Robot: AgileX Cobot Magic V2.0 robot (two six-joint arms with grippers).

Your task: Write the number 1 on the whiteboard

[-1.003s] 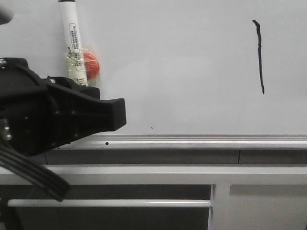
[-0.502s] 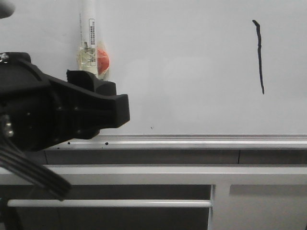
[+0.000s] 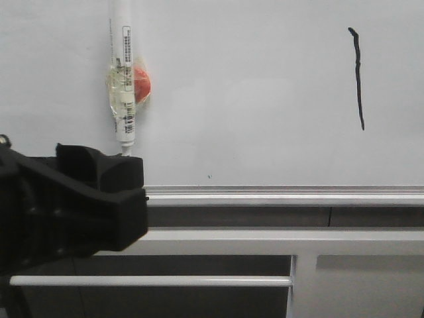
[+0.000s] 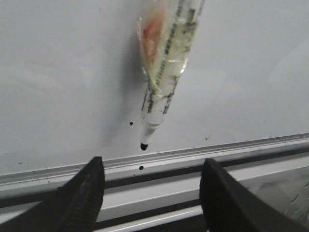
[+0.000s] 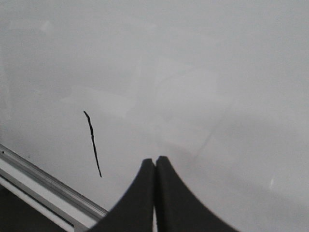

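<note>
So the number 1 [image 3: 358,78] is already drawn on the whiteboard [image 3: 252,99]. It is one thin black line, a bit wavy, with a small hook at the top, and it sits high up on the board, far to the right of the marker [image 3: 124,86]. I think the writing part is done, and what is left looks like only pulling my arms away. The marker is stuck on the board with its tip pointing down, just above the silver rail [image 3: 278,193]. A red round thing [image 3: 141,81] sits right behind the marker, wrapped to it with clear tape. My left claw [image 4: 152,191] is open and holds nothing; it hangs below the marker tip, apart from it. My right claw [image 5: 155,191] is squeezed closed with nothing in it, near the board, a little way from the black line. Counting now: one number 1, one whiteboard, one marker, one red thing, one rail, and two claws. There are also a few tiny dark specks on the board near the marker tip.
</note>
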